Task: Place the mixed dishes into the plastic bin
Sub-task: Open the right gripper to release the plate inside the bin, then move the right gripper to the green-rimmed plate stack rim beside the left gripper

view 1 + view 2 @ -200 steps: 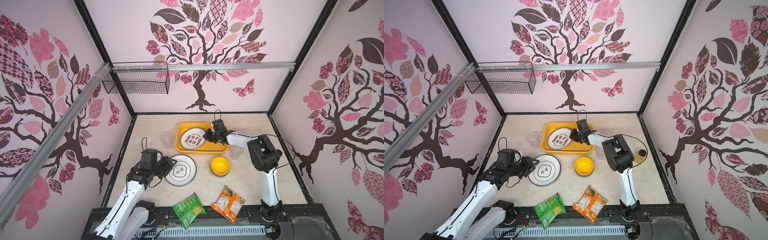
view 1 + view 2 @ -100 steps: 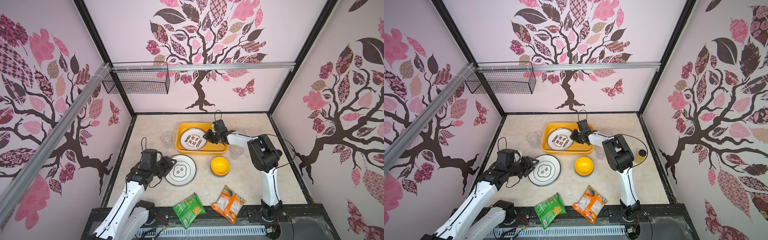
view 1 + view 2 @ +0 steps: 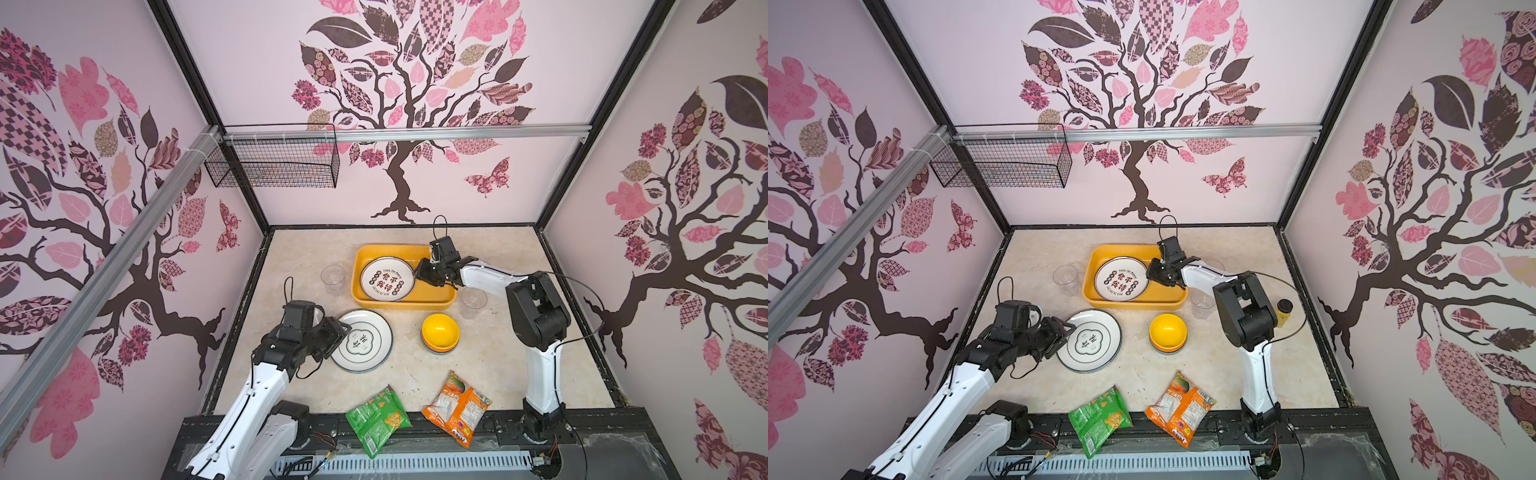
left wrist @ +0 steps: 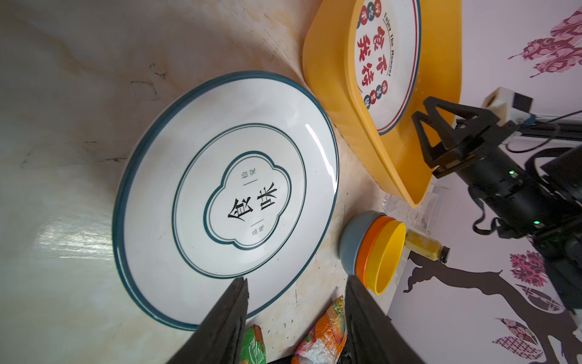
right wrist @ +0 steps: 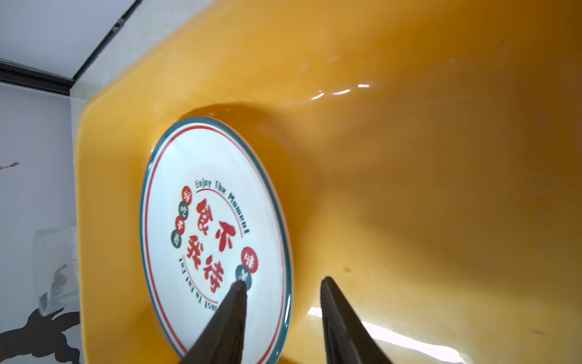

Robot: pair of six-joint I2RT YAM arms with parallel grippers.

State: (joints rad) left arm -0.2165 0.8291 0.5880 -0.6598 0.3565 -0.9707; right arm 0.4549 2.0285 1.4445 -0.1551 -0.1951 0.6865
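Red-lettered plate point(image 3: 386, 278) lies in the plastic bin point(image 3: 399, 306) by the worktop's point(image 3: 311, 249) far edge, right gripper point(image 5: 282, 280) spread over its rim. Left gripper point(image 4: 294, 279) gapes at the green-rimmed plate point(image 3: 365, 340); stacked bowls point(image 3: 440, 332) and clear cups point(image 3: 333, 279) sit outside.
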